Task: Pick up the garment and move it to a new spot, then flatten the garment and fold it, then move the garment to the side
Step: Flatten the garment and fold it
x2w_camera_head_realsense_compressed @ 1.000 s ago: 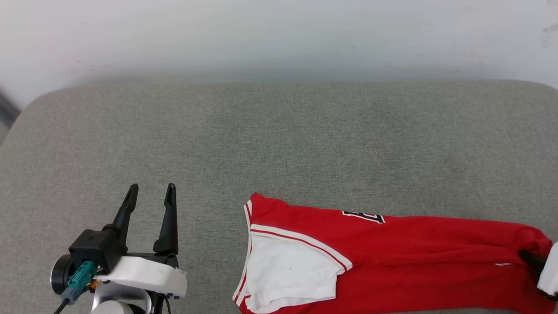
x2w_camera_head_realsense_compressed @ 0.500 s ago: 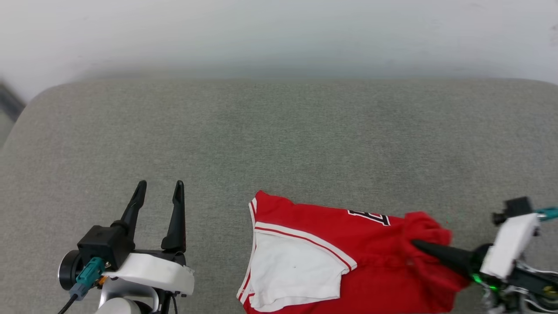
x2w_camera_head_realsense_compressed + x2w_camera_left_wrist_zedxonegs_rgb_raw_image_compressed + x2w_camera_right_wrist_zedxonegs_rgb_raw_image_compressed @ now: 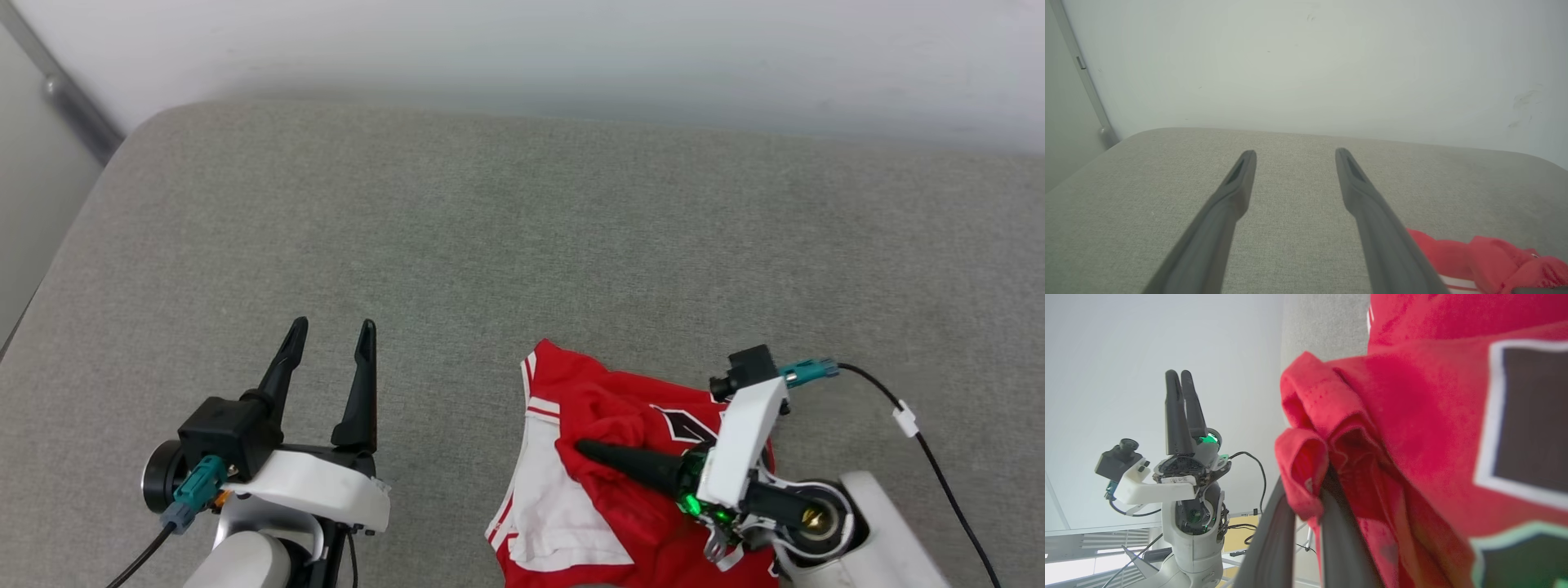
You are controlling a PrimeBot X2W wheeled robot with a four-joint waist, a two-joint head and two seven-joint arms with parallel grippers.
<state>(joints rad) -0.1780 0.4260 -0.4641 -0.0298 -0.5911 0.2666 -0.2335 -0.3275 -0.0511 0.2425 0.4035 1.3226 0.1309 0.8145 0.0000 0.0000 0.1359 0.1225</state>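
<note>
The shirt [image 3: 608, 412] lay bunched at the near edge of the grey cushion [image 3: 522, 245], right of centre, with its white sleeve [image 3: 547, 506] on the robot's left side. The right gripper [image 3: 584, 447] was clamped on a fold of the red cloth, fingers pointing leftward across the shirt. The left gripper [image 3: 333, 327] hovered well apart to the left, jaws spread and empty. The next pull looked to be the right arm's, since it was the one on the cloth.

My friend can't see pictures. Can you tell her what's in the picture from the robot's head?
The right gripper is shut on a bunched fold of the red and white garment, which lies on a grey cushion. The left gripper is open off to the side, holding nothing.
</note>
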